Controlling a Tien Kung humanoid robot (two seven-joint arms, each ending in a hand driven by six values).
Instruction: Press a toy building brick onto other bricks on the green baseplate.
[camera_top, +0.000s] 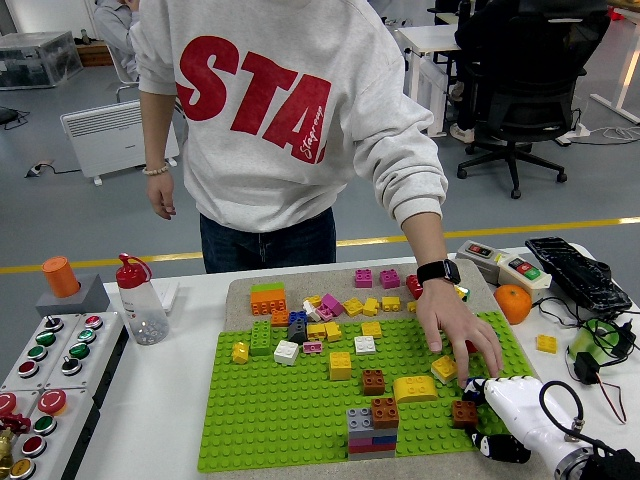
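Brown brick (463, 412): on the baseplate (280, 410), near its right edge, just left of the right hand.
Stack (373, 432): grey, blue and red layers topped by a brown brick, at the baseplate's near edge.
Right hand (510, 415): white, resting at the baseplate's right near corner; fingers curled, whether they clamp a brick cannot be told.
Person's hand (455, 330): reaching down over the right-side bricks, fingertips beside the robot's hand.
Yellow brick (414, 388): left of both hands.

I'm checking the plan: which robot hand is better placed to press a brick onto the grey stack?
Right. The right hand rests at the green baseplate beside the grey stack; no left hand shows.
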